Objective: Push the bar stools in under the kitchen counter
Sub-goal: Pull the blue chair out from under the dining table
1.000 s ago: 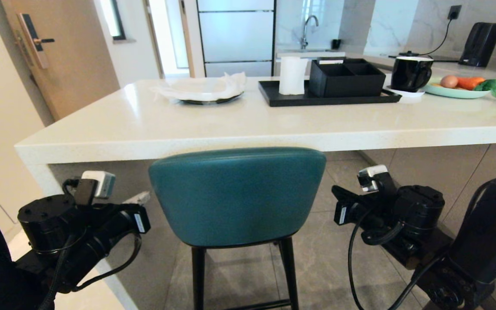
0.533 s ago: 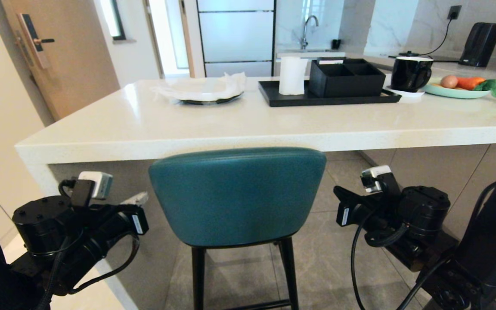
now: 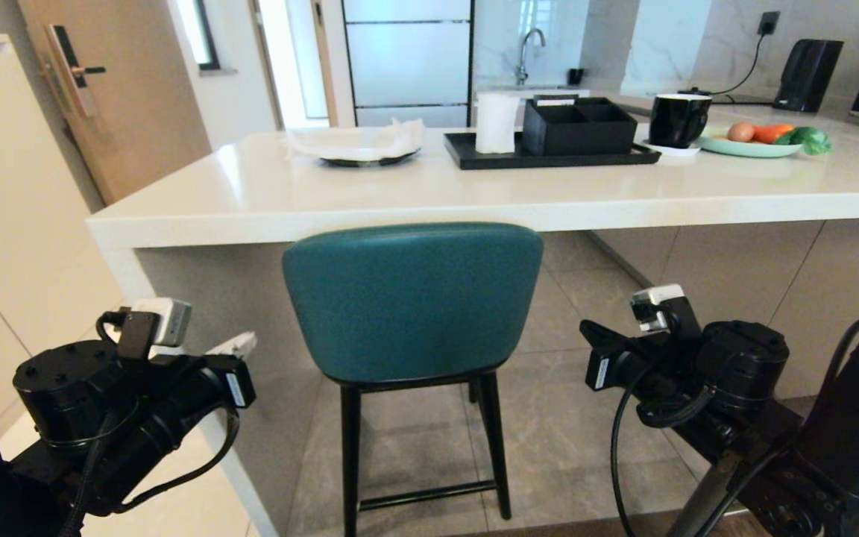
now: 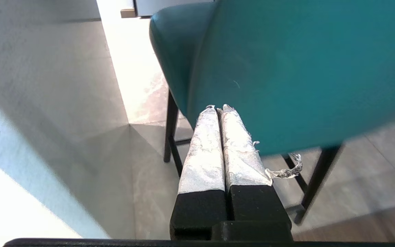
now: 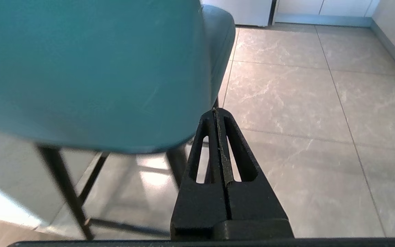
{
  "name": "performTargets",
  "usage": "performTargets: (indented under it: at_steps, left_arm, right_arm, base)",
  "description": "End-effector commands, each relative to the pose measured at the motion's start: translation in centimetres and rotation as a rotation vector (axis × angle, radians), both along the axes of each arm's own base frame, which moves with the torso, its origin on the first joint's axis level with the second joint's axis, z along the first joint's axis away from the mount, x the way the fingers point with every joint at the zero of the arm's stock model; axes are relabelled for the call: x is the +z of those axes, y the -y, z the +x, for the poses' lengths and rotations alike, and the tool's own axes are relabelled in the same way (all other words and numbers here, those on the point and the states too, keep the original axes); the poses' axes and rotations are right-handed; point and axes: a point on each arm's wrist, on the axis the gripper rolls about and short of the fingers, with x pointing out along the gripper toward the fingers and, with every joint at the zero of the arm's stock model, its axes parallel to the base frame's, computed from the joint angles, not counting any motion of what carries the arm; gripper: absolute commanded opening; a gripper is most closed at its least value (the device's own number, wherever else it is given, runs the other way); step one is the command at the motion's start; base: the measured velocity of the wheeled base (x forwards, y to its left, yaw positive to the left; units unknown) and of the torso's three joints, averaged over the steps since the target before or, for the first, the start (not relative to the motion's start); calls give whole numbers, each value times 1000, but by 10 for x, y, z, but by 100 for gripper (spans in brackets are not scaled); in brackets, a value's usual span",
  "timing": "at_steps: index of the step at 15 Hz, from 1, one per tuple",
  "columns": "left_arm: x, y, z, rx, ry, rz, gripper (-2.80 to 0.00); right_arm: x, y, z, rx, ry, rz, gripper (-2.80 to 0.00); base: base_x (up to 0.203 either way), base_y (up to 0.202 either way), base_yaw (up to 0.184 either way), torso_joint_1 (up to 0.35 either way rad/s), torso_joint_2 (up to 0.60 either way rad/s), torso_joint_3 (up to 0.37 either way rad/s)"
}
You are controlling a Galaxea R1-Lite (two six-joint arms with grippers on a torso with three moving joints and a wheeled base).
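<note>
One stool [image 3: 412, 298] in view: teal leather, rounded curved back, thin black legs with a low crossbar. Upright on grey floor tiles, its back facing the camera, top of the back just below the counter [image 3: 429, 198] edge. Counter: thick glossy white slab, white side panel at left, open beneath.

The teal leather stool's curved back [image 3: 412, 298] is blocking the middle under the thick white stone table [image 3: 474, 201]. Open tiled floor [image 3: 586, 440] is lying free on either side.
</note>
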Motion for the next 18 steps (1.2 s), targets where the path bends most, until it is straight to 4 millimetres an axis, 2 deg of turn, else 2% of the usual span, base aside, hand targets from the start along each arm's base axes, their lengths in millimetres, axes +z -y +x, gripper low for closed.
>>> performTargets:
  at_steps: [1, 10, 15, 18]
  left_arm:
    - [3, 1, 4, 1, 23, 0, -280]
    - [1, 3, 6, -8, 17, 2, -280]
    - [1, 6, 5, -16, 17, 2, -280]
    - [1, 6, 5, -17, 18, 2, -280]
  right_arm:
    - [3, 2, 0, -7, 16, 8, -280]
    - [3, 0, -6, -17, 9, -8, -280]
    - [3, 0, -5, -13, 11, -5, -280]
    - [3, 0, -5, -13, 11, -4, -280]
  base:
    - [-163, 0, -4, -5, 4, 2]
    - [-7, 0, 0, -1, 0, 1]
    - [0, 0, 0, -82, 305, 224]
    - [0, 0, 0, -31, 116, 69]
